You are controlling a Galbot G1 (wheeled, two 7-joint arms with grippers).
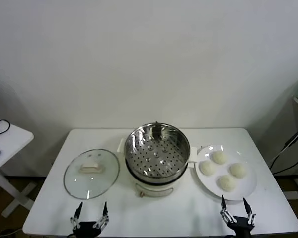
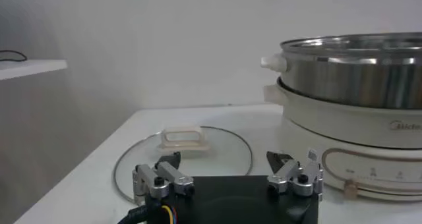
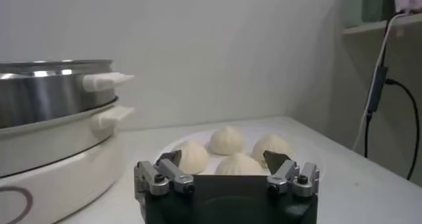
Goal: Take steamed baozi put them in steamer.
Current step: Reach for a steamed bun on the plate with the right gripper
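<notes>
Several cream-white baozi (image 1: 226,182) lie on a flat white plate (image 1: 249,190) at the table's right; they also show in the right wrist view (image 3: 226,140). The steel steamer basket (image 1: 157,148) sits empty on its cream pot base (image 1: 151,189) at the table's middle, and shows in the left wrist view (image 2: 356,74) and right wrist view (image 3: 46,93). My right gripper (image 1: 236,209) is open and empty at the front edge, just in front of the plate (image 3: 224,161). My left gripper (image 1: 91,214) is open and empty at the front edge, in front of the glass lid (image 2: 227,161).
A round glass lid (image 1: 91,173) with a white handle lies flat left of the steamer, seen also in the left wrist view (image 2: 184,154). A small side table (image 1: 2,141) stands to the left. Cables (image 1: 288,148) hang at the right.
</notes>
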